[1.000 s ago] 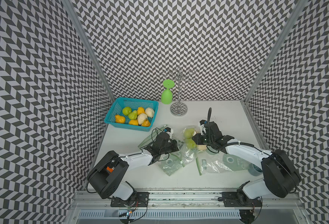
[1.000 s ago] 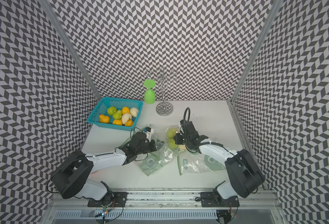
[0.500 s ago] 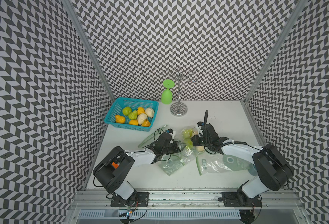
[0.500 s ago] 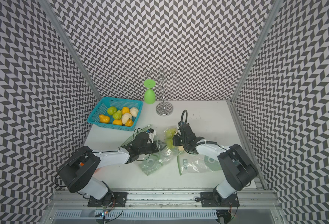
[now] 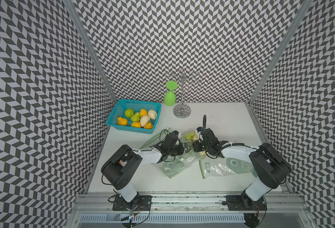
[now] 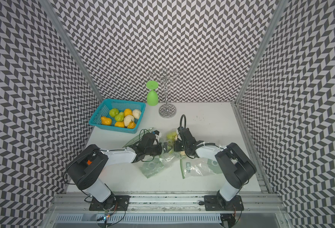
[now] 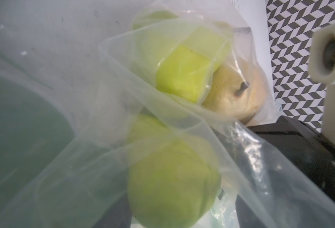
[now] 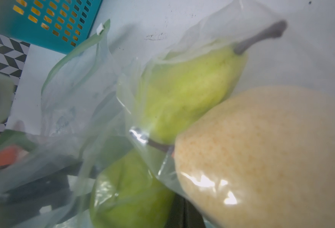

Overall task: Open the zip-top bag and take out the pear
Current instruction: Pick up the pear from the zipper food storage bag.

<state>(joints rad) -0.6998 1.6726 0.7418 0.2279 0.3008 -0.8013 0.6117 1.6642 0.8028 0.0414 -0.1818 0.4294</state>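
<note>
While the white surface [image 5: 231,126] and the blue basket [image 5: 113,120] of loose fruit near its far left corner are unchanged, the two arms are seen to have drawn in on each other over the last second. The left arm [image 5: 147,156] and the right arm [image 5: 233,152] are now brought almost head to head at the middle of the surface, and a bulging zip-top bag [image 5: 188,153] is crowded between them. An empty flat bag [image 5: 222,167] is left lying on the surface nearer the rail, just beside the bulging one.

In both wrist views the fruit is shown behind clear film. A green pear [image 7: 172,183] and a pale pear [image 7: 231,98] are pressed close together, and it cannot be told whether one bag or more wraps them. No pear has been taken out yet, and no open seal can be made out.

The right jaws, spread a second ago, are now pressed together right at the film. A pinch on the bag is likely, though what is caught is hidden. The left jaws are buried in plastic, but they are spread wide. The step is judged to be a grip being set up on either side of the bag's mouth. The pull apart is not yet made.
</note>
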